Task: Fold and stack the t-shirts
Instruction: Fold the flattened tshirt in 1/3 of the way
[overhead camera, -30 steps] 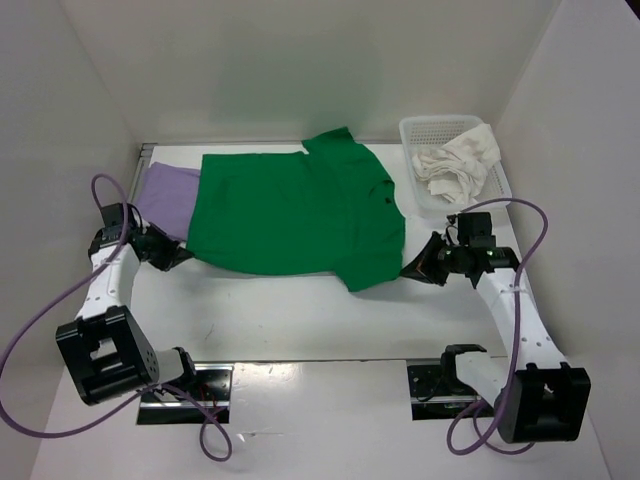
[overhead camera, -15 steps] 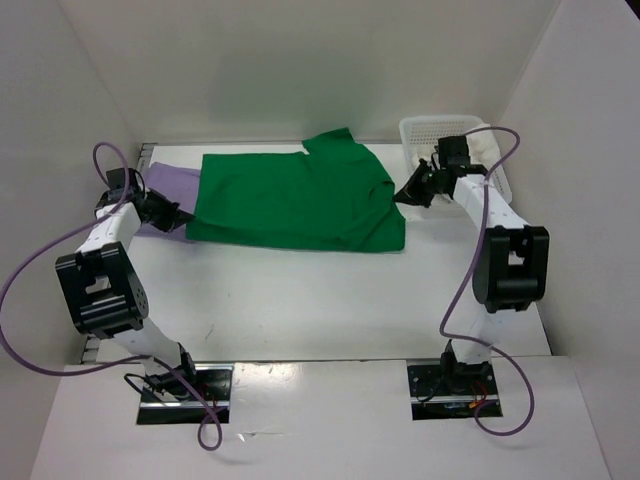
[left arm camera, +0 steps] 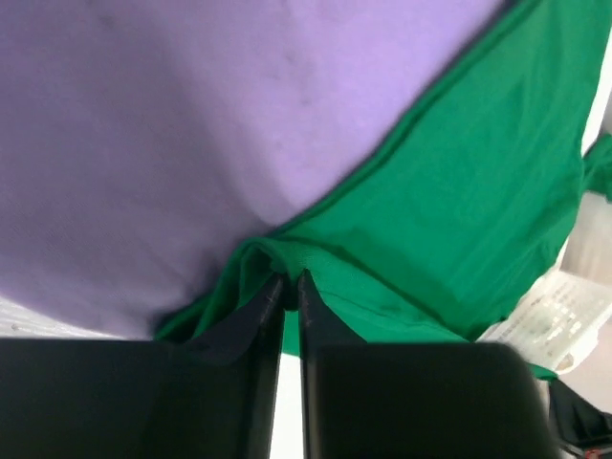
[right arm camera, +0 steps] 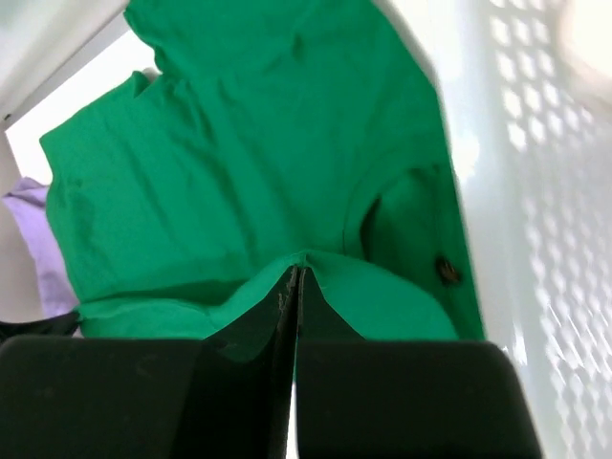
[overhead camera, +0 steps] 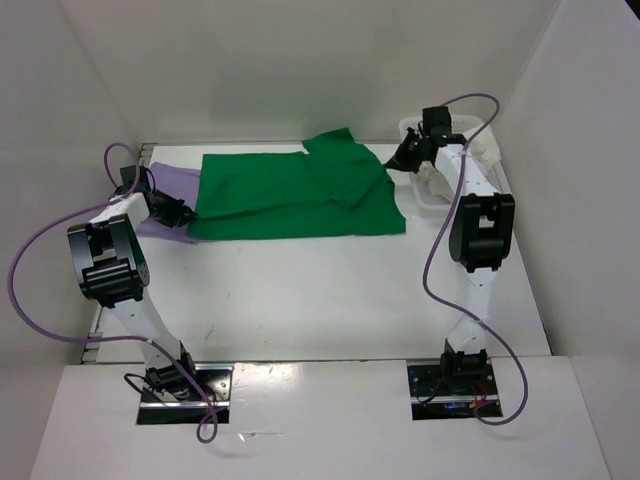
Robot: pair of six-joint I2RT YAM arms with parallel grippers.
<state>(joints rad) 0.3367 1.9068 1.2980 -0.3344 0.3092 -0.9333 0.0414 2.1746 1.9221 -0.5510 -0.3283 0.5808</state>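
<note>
Green t-shirt [overhead camera: 295, 195] lying flat between both arms, far side of the table [overhead camera: 300, 290].
Left gripper [left arm camera: 290, 280] fingers nearly together, pinching its left hem where it overlaps the lavender t-shirt [overhead camera: 165, 190]. Right gripper [right arm camera: 295, 273] fingers pressed together on its right edge, beside the basket [overhead camera: 412, 127].

This is a robotics lab test cell. A bare white table [overhead camera: 300, 290] is boxed in by plain white walls [overhead camera: 300, 70] along its far, left and right edges. The left arm [overhead camera: 105, 260] and right arm [overhead camera: 480, 230], in white and black, rise from metal plates [overhead camera: 185, 392] bolted at the near edge. Purple cables [overhead camera: 40, 250] loop loose beside them. The only goods are props: a green shirt [overhead camera: 290, 195] spread along the far edge, a lavender t-shirt at its left and a mesh basket [overhead camera: 430, 200] of white cloth in the far right corner.
</note>
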